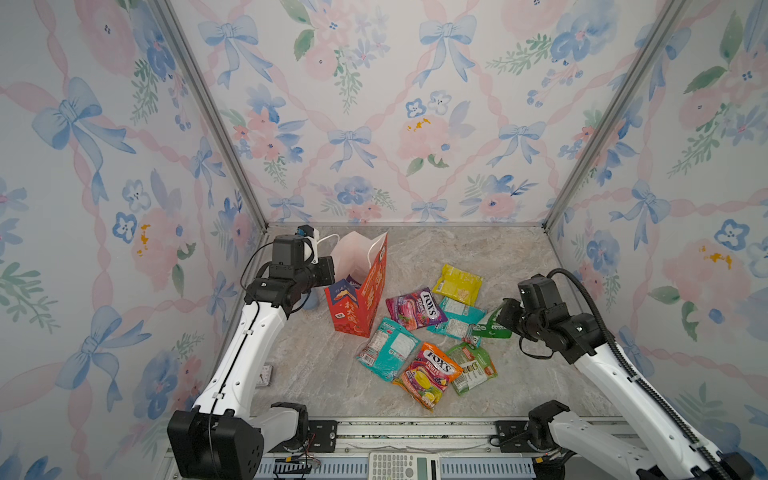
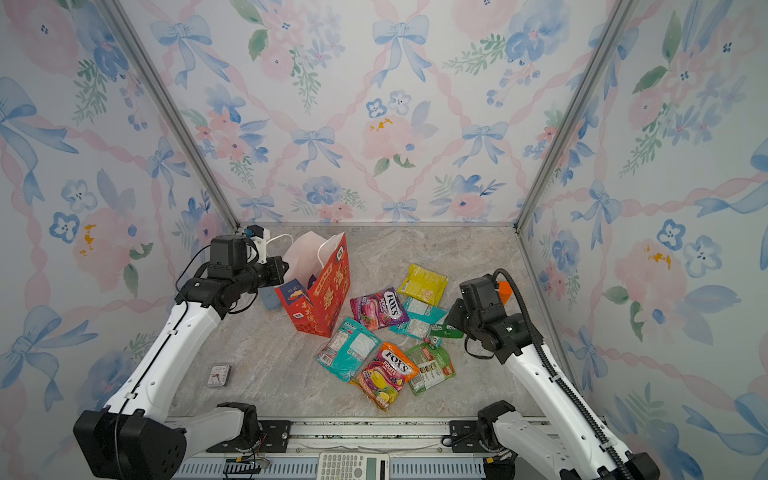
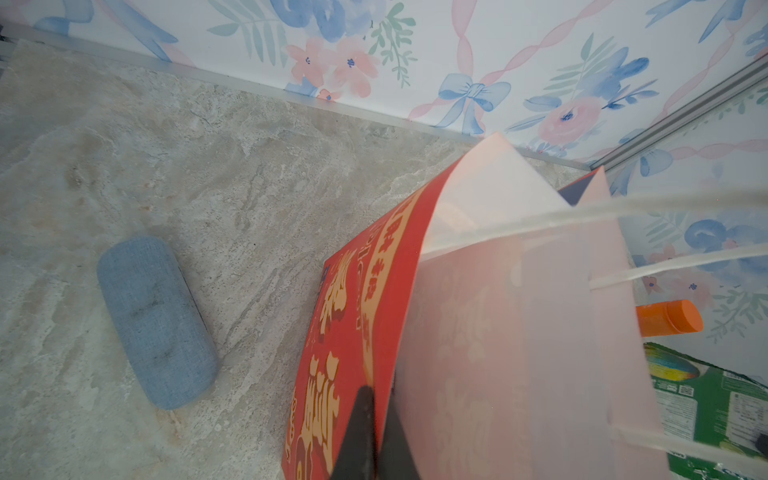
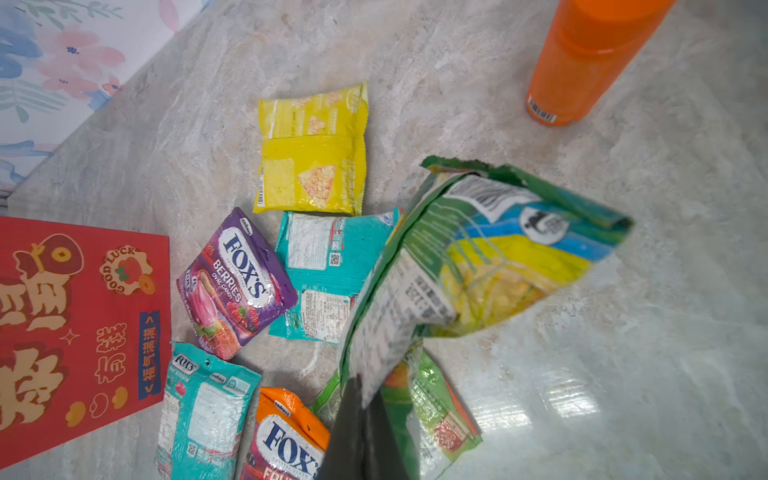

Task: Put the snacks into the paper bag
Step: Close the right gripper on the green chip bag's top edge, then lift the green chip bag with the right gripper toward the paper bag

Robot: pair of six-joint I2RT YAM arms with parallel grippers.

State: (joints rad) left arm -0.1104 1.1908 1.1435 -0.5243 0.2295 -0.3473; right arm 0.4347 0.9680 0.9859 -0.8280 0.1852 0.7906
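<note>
Held: dark green packet (image 4: 478,257), pinched at one edge by the right gripper (image 4: 363,399), jaws closed on it, hanging above the worktop (image 1: 415,253), right of centre in both top views. The other snacks (image 1: 453,320) (purple, yellow, teal, orange, light green) lie scattered mid-frame. The red paper bag (image 1: 359,291) stands upright left of them, mouth open. The left gripper (image 3: 376,411) is clamped on its side wall. An orange bottle (image 4: 582,62) stands near the right arm.

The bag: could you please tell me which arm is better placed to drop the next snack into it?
Right. The right gripper is shut on a green packet, ready to carry over. The left gripper is shut on the wall of the bag, probably steadying it, so it is not free.
</note>
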